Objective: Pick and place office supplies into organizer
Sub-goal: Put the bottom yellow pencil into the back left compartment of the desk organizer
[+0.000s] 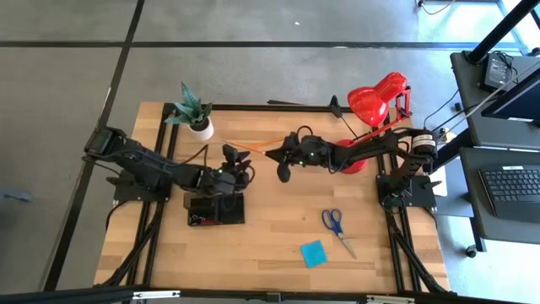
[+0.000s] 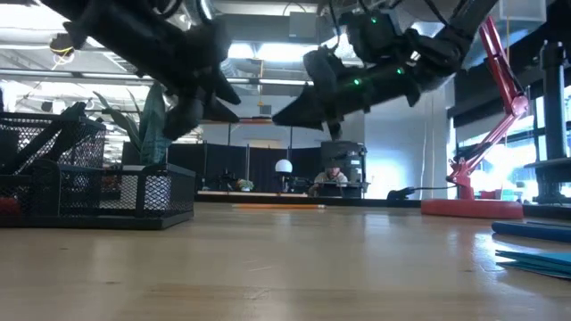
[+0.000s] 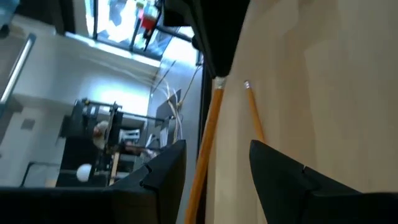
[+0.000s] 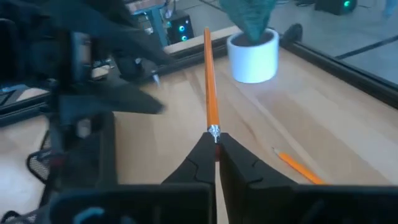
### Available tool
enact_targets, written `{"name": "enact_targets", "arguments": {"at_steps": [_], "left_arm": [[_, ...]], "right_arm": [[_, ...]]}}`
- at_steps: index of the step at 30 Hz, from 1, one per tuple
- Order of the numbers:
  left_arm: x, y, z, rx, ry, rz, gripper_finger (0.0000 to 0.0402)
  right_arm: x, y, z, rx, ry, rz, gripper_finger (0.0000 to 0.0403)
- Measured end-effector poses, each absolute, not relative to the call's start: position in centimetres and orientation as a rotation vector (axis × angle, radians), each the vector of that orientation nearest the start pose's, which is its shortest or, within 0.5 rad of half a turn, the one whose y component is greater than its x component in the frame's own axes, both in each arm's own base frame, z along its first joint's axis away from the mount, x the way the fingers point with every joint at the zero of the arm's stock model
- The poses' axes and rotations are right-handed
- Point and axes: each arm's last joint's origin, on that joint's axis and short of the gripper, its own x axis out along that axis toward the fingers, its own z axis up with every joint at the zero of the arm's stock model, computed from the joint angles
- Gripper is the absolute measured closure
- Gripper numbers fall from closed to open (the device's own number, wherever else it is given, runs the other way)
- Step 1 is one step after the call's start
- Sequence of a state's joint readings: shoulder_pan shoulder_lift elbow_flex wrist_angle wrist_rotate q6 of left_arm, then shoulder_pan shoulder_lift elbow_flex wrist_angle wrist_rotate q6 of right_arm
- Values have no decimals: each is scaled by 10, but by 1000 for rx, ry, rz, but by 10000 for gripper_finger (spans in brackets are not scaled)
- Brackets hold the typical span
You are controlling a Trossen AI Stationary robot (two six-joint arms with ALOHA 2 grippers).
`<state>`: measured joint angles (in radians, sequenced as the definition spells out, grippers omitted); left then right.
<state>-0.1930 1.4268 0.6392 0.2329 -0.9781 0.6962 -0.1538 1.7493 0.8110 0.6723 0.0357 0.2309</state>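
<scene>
Orange-bodied and raised off the bench (image 1: 278, 245): saw one pencil (image 4: 210, 81) so, pinched at its metal band between the pressed-together fingers of the right gripper (image 4: 216, 139), over the middle of the bench toward the far side. Found the left gripper (image 3: 217, 152) just left of it, above the organizer (image 1: 216, 209), fingers spread wide with the pencil's shaft still beyond their tips and touching neither. Judged the step as a hand-over of the pencil on its way to the organizer, at the left of the bench. To do it well: ought to centre the shaft between the spread fingers, close squarely across it and not at a slant, take hold some way up from the point so it cannot swing, and loosen the right pinch only once the left hold looked firm; then ought to lower it point-down into a tall compartment without knocking the mesh wall. Counted two pencils, the second pencil (image 4: 298, 167) lying flat on the bench below the held one; one pair of blue-handled scissors (image 1: 337, 226) and one blue sticky-note pad (image 1: 314, 252) at the near right; one organizer; one potted plant (image 1: 194, 110) at the far left; one red lamp (image 1: 380, 97) at the far right. Could not tell what already lay inside the organizer.
</scene>
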Motion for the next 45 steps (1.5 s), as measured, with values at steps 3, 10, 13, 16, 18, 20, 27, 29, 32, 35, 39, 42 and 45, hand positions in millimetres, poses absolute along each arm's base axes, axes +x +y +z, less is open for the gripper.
{"name": "enact_targets", "arguments": {"at_steps": [3, 10, 13, 16, 18, 20, 27, 29, 32, 35, 39, 42, 45], "left_arm": [[271, -23, 189, 935, 744, 634, 231], [272, -16, 189, 893, 741, 654, 231], [272, -16, 189, 891, 741, 643, 231], [272, -16, 189, 892, 741, 637, 232], [272, -16, 189, 891, 742, 635, 239], [272, -16, 188, 889, 744, 634, 253], [272, -16, 187, 893, 754, 629, 326], [272, -16, 187, 894, 754, 627, 344], [271, -17, 186, 900, 761, 616, 366], [271, -17, 186, 902, 762, 614, 381], [271, -17, 186, 903, 764, 612, 385], [271, -19, 186, 885, 752, 612, 385], [271, -21, 187, 860, 729, 626, 385]], "right_arm": [[354, -51, 180, 241, 256, -205, 395], [358, -39, 184, 212, 252, -170, 395], [358, -37, 184, 208, 250, -183, 396], [358, -36, 184, 205, 251, -179, 396], [358, -36, 184, 203, 251, -179, 396], [358, -36, 184, 203, 251, -179, 396], [358, -36, 184, 200, 251, -178, 396], [358, -36, 184, 200, 249, -179, 396], [358, -36, 185, 199, 242, -182, 395], [358, -36, 185, 181, 242, -180, 395], [359, -35, 185, 152, 246, -152, 391], [358, -35, 185, 145, 253, -132, 372], [358, -34, 183, 137, 277, -111, 335]]}}
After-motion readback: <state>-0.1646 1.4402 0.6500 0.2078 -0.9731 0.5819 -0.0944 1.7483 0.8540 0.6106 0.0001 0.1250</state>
